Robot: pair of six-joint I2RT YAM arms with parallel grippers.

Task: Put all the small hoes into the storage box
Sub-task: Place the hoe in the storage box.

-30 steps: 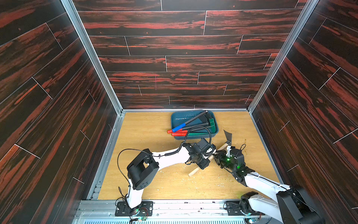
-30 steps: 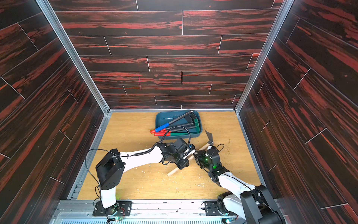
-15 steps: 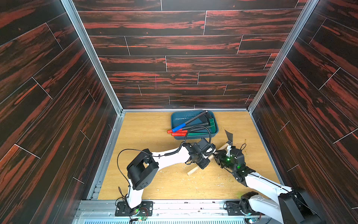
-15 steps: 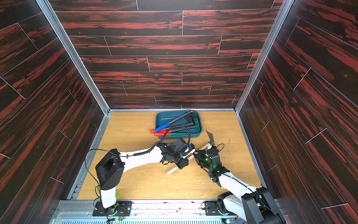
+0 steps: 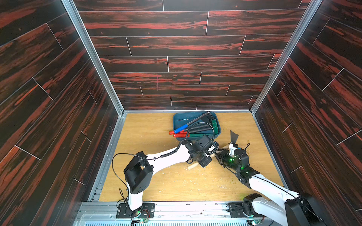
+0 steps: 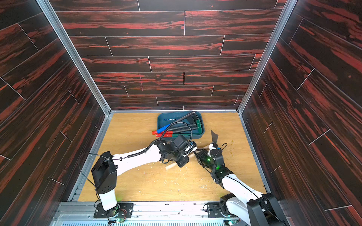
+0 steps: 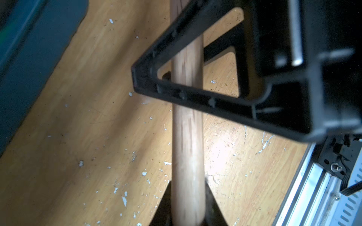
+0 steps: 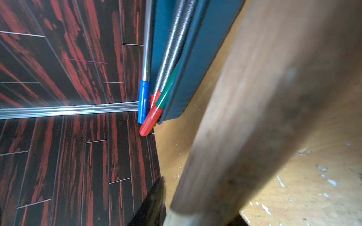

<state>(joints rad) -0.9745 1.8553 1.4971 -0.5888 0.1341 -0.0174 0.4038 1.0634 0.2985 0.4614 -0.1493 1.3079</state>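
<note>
Small hoe (image 7: 187, 146): left gripper (image 5: 207, 157) has just clamped its wooden handle; right gripper (image 5: 220, 153) alongside, grip indiscernible. Handover likely, then carry to storage box (image 5: 174, 122) ahead.

Small hoe (image 5: 191, 166) before storage box (image 5: 181, 119); tools (image 5: 197, 128) lying in box.

Floor (image 5: 148, 140) L of storage box (image 5: 184, 118) is open, so is the front strip. Box inside is crowded: tool handles (image 5: 181, 129) lie across it & stick out over its L rim. Btwn box & front, L arm (image 5: 168, 159) & R arm (image 5: 270, 187) meet over the small hoe (image 5: 191, 166); its blade (image 5: 234, 136) stands up just beside box's R front corner.
</note>
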